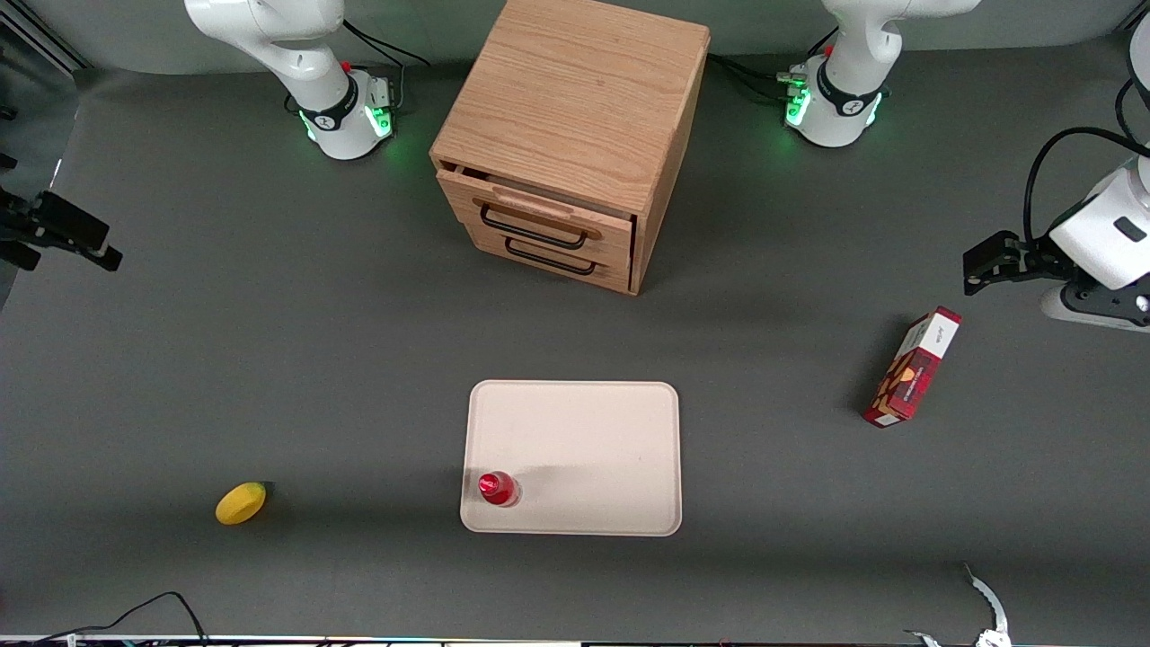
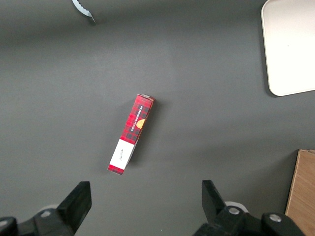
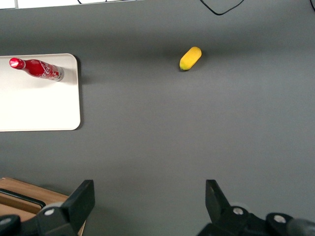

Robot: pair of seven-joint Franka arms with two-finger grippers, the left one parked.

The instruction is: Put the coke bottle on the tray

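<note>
The coke bottle (image 1: 497, 488) is small and red with a red cap. It stands upright on the pale beige-pink tray (image 1: 584, 431), in the corner nearest the front camera at the working arm's end. It also shows in the right wrist view (image 3: 37, 69), on the tray (image 3: 39, 108). My right gripper (image 1: 90, 243) is open and empty. It is high over bare table at the working arm's end, well away from the tray and bottle. In the right wrist view the gripper (image 3: 149, 191) has its jaws wide apart over grey table.
A yellow lemon-like fruit (image 1: 241, 502) lies near the front camera, toward the working arm's end. A wooden drawer cabinet (image 1: 575, 135) stands farther back, its top drawer slightly open. A red-and-white box (image 1: 912, 367) lies toward the parked arm's end. Cables run along the front edge.
</note>
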